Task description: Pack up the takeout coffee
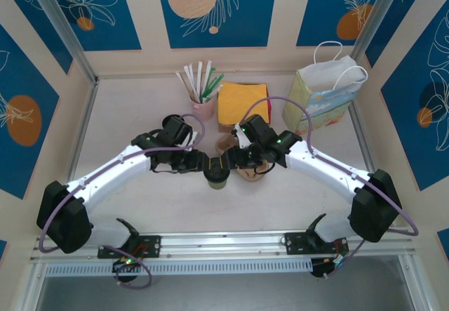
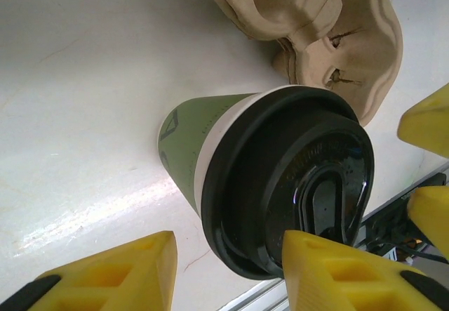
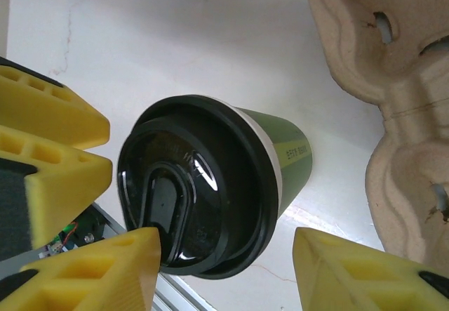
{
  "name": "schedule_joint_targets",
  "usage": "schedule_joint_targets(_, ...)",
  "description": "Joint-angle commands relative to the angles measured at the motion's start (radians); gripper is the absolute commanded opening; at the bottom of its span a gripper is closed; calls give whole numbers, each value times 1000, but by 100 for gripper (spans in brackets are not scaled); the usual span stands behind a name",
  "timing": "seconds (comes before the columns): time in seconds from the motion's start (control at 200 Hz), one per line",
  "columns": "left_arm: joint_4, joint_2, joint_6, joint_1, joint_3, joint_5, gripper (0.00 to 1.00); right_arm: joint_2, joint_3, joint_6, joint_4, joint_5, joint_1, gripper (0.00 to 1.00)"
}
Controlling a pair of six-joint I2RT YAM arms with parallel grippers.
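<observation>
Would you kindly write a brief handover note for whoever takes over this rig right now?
Left tool: open, close against the cup, no grip.
Right tool: open, at the same cup from the other side.
Cup: lidded, upright on the table, beside the carrier, not in it.
Done: nothing packed.
Left: grip the cup and seat it in the carrier; probably then into the bag.

Takeout coffee (image 1: 216,177) stands just left of the cup carrier (image 2: 309,9) (straw cup (image 1: 203,105) behind).
</observation>
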State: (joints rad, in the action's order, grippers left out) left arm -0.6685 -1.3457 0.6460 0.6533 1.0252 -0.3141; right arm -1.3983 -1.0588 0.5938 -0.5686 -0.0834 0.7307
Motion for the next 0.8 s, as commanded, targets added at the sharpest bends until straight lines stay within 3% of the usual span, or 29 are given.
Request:
schedule_joint_targets(0.0, 11, -22, -12, 9, 13, -3, 42, -23, -46, 3, -7, -37, -11, 53)
schedule_joint_targets(0.795, 10, -76, -26, 8, 59, -5, 41, -110, -92, 3, -29, -47, -28, 47)
